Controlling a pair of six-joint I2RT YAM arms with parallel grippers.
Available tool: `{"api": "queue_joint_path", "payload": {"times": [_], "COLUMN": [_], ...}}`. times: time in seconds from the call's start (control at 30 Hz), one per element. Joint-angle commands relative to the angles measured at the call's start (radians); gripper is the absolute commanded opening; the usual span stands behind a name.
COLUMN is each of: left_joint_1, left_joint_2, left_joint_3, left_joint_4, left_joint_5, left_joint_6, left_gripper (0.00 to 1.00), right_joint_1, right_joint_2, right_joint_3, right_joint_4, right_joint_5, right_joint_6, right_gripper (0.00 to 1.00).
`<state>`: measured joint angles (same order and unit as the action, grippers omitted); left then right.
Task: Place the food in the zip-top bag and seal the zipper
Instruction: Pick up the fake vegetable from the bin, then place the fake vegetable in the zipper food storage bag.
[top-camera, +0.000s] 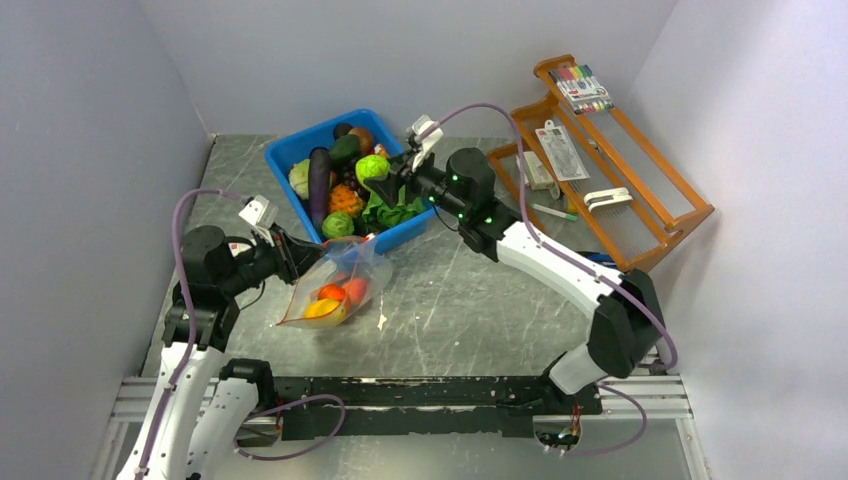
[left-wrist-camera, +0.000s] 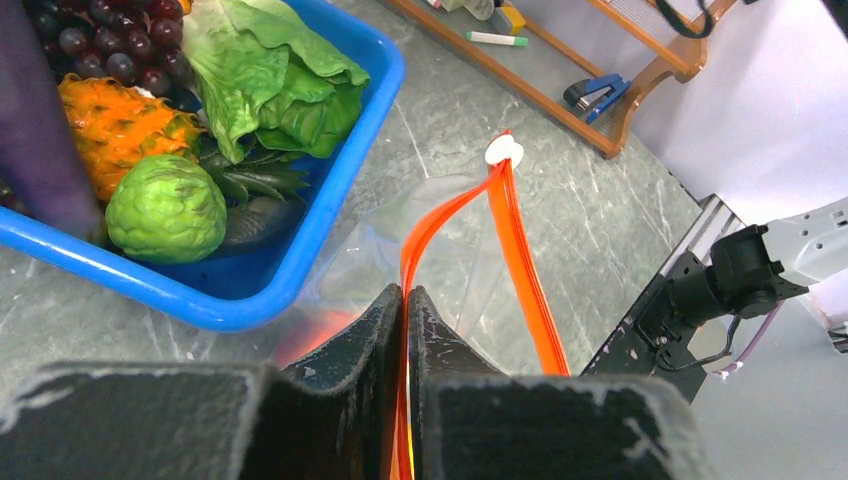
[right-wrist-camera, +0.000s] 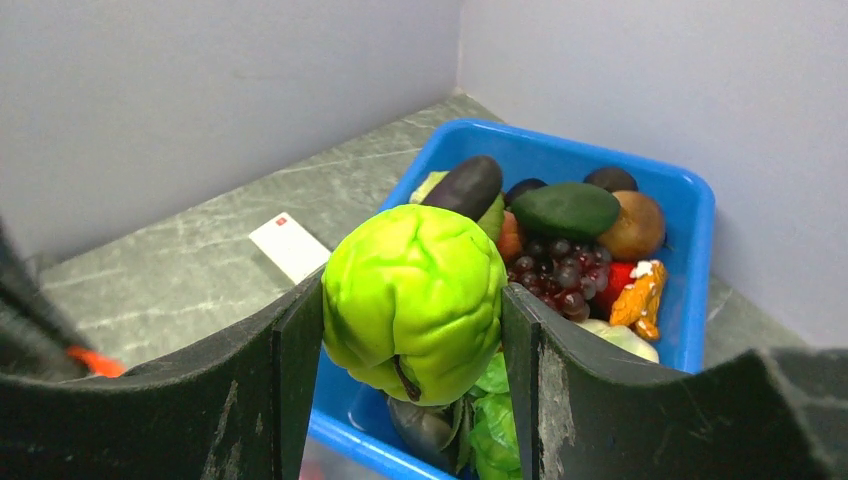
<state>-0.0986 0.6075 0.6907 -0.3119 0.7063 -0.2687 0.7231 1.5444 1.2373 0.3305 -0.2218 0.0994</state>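
Note:
A clear zip-top bag (top-camera: 335, 290) lies on the table in front of the blue bin, with orange, red and yellow food (top-camera: 332, 299) inside. Its red-orange zipper (left-wrist-camera: 520, 255) gapes open. My left gripper (top-camera: 296, 253) (left-wrist-camera: 406, 300) is shut on one lip of the zipper, holding the mouth up. My right gripper (top-camera: 383, 172) (right-wrist-camera: 412, 320) is shut on a bright green cabbage-like ball (right-wrist-camera: 415, 295) (top-camera: 372, 167), held above the bin's near part. More food fills the blue bin (top-camera: 290, 150): a purple eggplant (top-camera: 319, 185), grapes (right-wrist-camera: 555, 275), lettuce (left-wrist-camera: 275, 75).
A wooden rack (top-camera: 650, 215) with markers, cards and a pen stands at the back right. A blue stapler (left-wrist-camera: 592, 92) lies by its base. A white card (right-wrist-camera: 290, 245) rests on the table left of the bin. Grey walls close in on both sides.

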Motion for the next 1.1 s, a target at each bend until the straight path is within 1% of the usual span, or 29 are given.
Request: {"api": "queue_joint_path", "payload": {"times": [0.0,0.23,0.47,0.63,0.77,1.07], "left_joint_1": [0.01,0.011,0.013,0.016,0.017,0.022], "left_joint_2": [0.002,0.006,0.013,0.018,0.011,0.01], "left_joint_3": [0.01,0.008,0.009,0.008,0.007,0.007], "left_joint_4": [0.018,0.019,0.019,0.022,0.024,0.024], "left_joint_5": [0.003,0.005,0.009,0.016,0.016,0.024], "left_joint_6": [0.0,0.0,0.0,-0.002,-0.003,-0.001], "left_gripper": [0.07,0.07,0.07,0.07,0.07,0.07], "right_joint_1": [-0.002,0.016,0.14,0.228,0.248,0.269], "right_joint_2": [-0.073,-0.144,-0.158,-0.152,-0.156,-0.139], "right_joint_3": [-0.039,-0.09,-0.042,0.006,0.0,-0.021], "right_joint_4": [-0.036,-0.036,-0.159,-0.258,-0.279,-0.3], "right_joint_5": [-0.13,-0.365,-0.358,-0.308,-0.395,-0.476], "right_joint_6": [-0.1,-0.168,-0.346,-0.449,-0.515,-0.596], "right_gripper": [0.37,0.37,0.37,0.37,0.37,0.4]}}
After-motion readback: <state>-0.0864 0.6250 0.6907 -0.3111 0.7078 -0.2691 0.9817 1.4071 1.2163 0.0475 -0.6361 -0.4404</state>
